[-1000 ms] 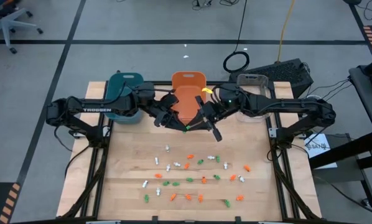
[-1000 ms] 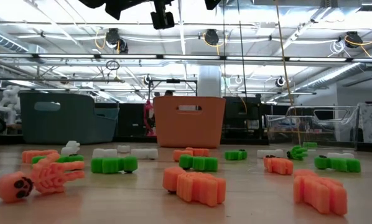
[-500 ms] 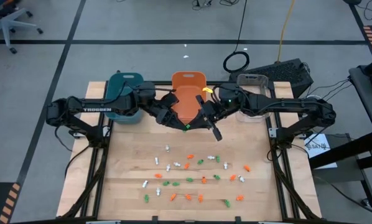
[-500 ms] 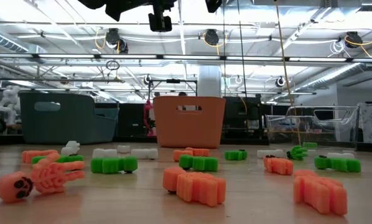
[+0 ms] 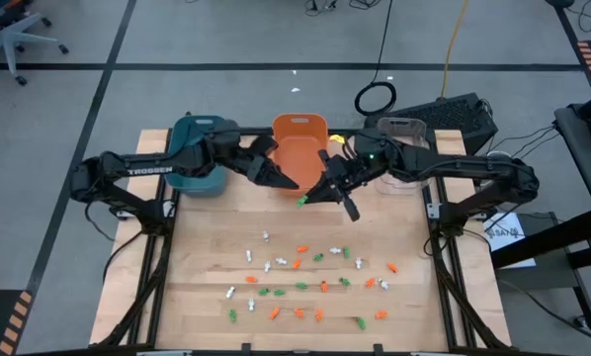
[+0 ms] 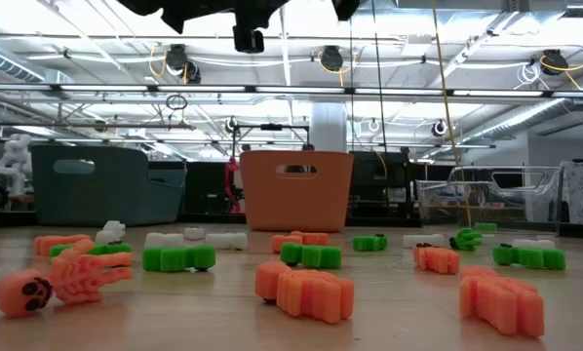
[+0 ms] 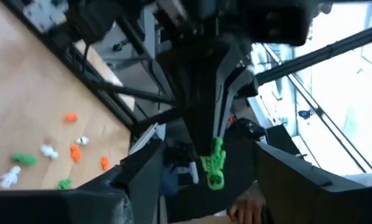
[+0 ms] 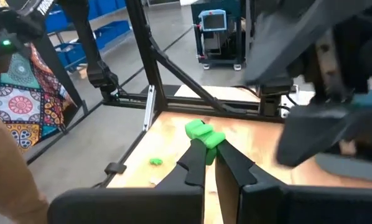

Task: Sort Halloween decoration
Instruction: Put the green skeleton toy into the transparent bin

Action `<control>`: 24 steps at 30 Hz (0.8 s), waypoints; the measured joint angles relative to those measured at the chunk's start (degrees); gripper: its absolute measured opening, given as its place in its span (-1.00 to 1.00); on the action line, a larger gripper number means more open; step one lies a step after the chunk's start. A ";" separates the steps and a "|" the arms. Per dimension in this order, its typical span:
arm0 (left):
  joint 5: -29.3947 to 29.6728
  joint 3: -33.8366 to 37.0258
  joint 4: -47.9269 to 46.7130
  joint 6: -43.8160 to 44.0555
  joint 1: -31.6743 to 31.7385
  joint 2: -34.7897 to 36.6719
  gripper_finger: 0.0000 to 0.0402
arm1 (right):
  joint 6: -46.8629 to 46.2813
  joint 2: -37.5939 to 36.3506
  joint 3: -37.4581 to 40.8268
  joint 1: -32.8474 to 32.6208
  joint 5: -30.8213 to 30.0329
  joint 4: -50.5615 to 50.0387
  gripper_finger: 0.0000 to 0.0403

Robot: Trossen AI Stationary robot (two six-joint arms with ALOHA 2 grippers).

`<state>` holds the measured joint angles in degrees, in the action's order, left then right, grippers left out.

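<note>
The Halloween decoration is several tiny orange, white and green trinkets (image 5: 305,282) lying loose on the near half of the wooden table, and they fill the foreground of the low view (image 6: 306,292). One green trinket (image 5: 301,201) is up in the air in front of the orange bin (image 5: 300,148), with my right gripper (image 5: 309,195) shut on it. My left gripper (image 5: 287,181) stands open just to its left, its fingers apart from the trinket. My right gripper pinches one end of the green trinket (image 7: 216,149) between its two fingertips (image 8: 195,155). The fingers come about level from the table's right side. The rest of the trinket (image 8: 204,134) sticks out past the tips, lifted clear of the table.
Three bins stand in a row along the far edge: teal (image 5: 199,148), orange and clear (image 5: 404,133). Black frame rails run down both sides of the table (image 5: 444,257). Bare wood lies between the bins and the scattered trinkets.
My left gripper has opened, let go of the green trinket and drawn back toward the orange bin. The trinket stays in my right gripper, which has shifted slightly toward the table's right, still high above the table.
</note>
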<state>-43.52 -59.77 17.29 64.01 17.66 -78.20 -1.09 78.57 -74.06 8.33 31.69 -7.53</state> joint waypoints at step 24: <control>16.87 -0.02 -20.48 -22.03 2.42 17.59 0.26 | -5.06 -15.30 0.00 6.98 -9.36 -21.40 -1.00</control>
<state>-26.65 -59.79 -3.19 41.98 20.08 -60.60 -6.15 63.26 -74.06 15.31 22.33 -28.94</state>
